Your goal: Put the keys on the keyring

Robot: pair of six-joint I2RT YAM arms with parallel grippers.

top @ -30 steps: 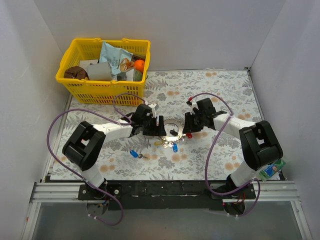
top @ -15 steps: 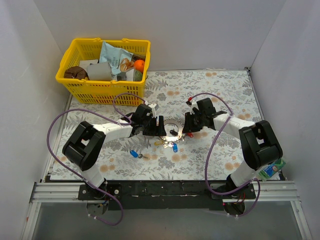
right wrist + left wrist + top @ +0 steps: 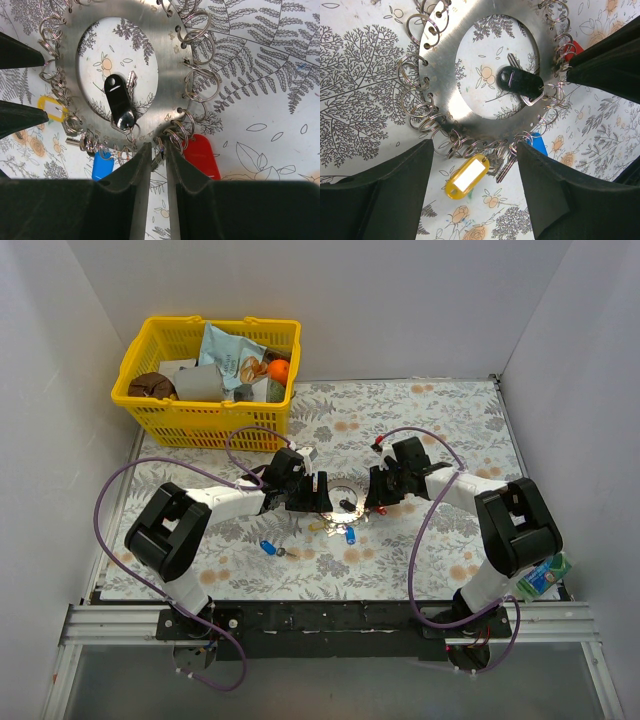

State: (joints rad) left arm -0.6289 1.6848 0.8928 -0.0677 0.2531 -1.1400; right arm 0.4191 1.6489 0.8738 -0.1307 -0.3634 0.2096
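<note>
The keyring (image 3: 345, 503) is a flat silver ring plate with many small split rings round its rim; it lies on the floral mat between both grippers. My left gripper (image 3: 474, 146) is open, its fingers straddling the plate's near rim (image 3: 440, 100) with a yellow tag (image 3: 466, 176) between them. My right gripper (image 3: 158, 148) is closed to a narrow gap on a split ring at the plate's rim (image 3: 167, 60). A red-capped key (image 3: 201, 156) lies just right of its fingers, and a blue one (image 3: 102, 165) to the left. A black key (image 3: 117, 100) lies in the hole. A loose blue key (image 3: 267, 548) lies front left.
A yellow basket (image 3: 205, 420) full of groceries stands at the back left. A small packet (image 3: 545, 578) sits by the right arm's base. White walls close in the mat on three sides.
My right gripper has edged a little left, closer to the keyring's rim. The left gripper and the keyring have stayed put.
</note>
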